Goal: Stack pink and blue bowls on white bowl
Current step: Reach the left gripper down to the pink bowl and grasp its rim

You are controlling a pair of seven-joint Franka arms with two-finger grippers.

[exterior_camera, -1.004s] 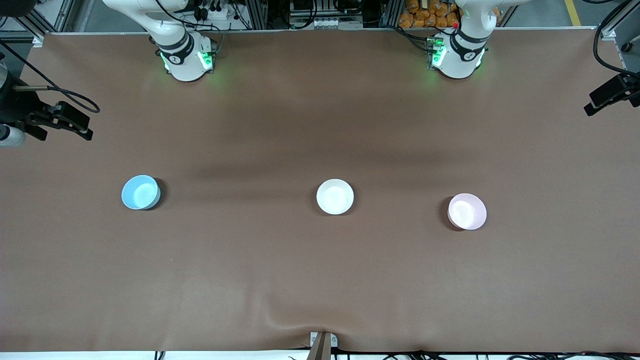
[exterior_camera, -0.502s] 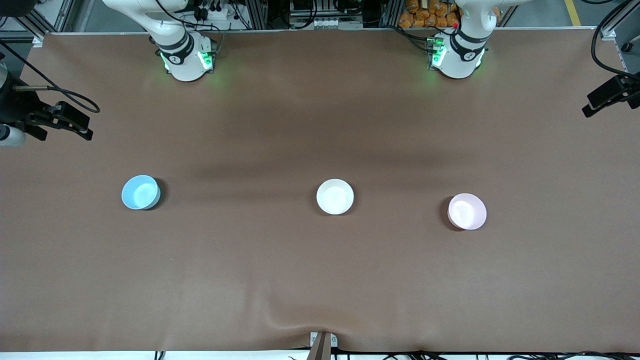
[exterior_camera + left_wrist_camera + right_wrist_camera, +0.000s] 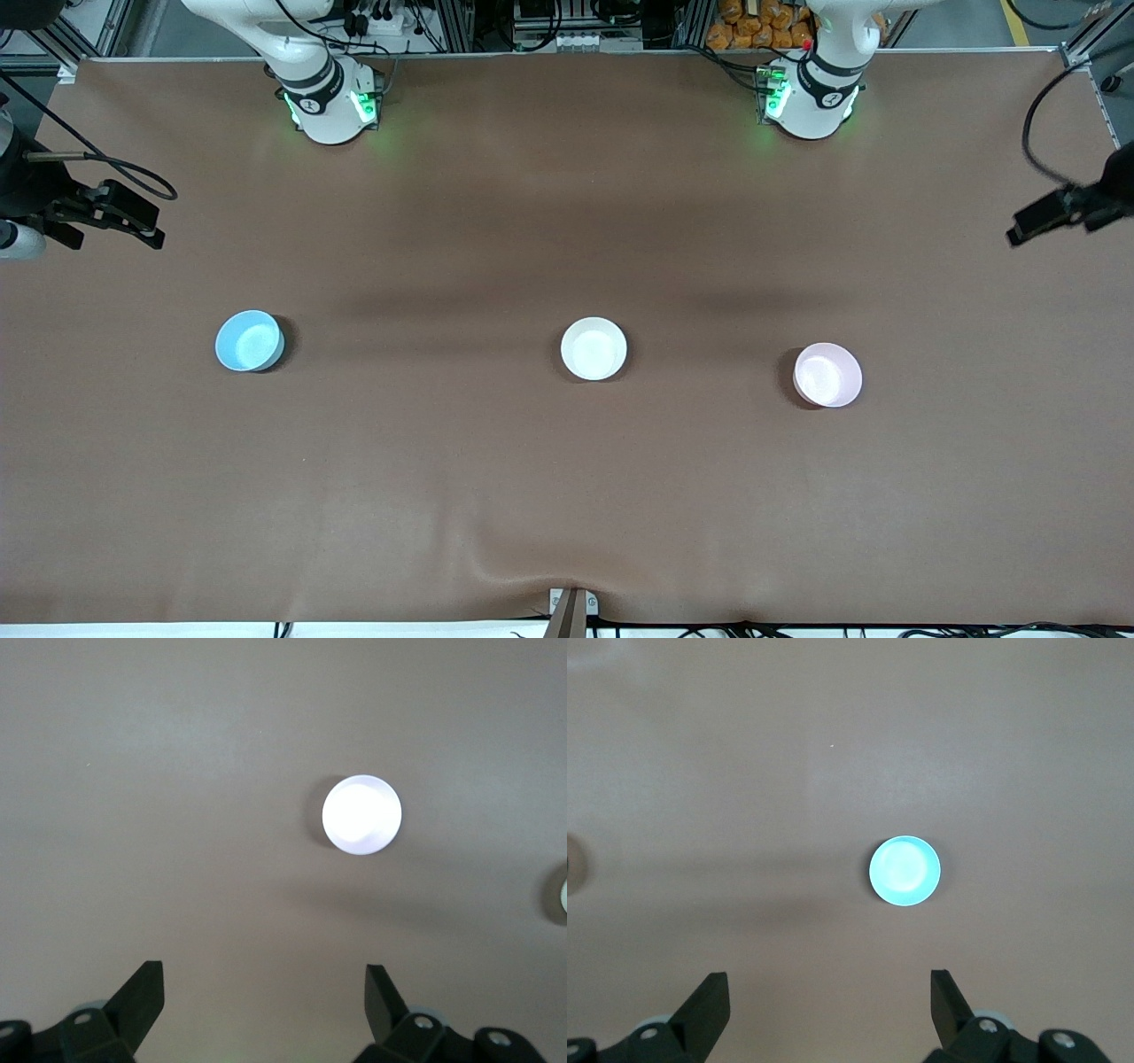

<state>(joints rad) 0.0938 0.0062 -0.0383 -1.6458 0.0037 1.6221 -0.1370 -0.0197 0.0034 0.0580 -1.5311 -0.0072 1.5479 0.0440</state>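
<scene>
Left tool point(image 3: 1019, 236), fingers spread wide, has drifted in over its desk point(image 3: 567, 496) end. Right tool point(image 3: 146, 232), also wide, hasn't moved. Blue bowl point(image 3: 250, 340), white bowl point(image 3: 594, 348), pink bowl point(image 3: 827, 375) sit untouched, well apart.

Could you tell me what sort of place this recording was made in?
Most likely a robotics lab: two arm bases bolted along a brown-covered table, aluminium framing and cables at its edge, and only three plain bowls laid out.

white bowl point(image 3: 594, 348) between pink and blue bowls point(image 3: 827, 375)
</scene>
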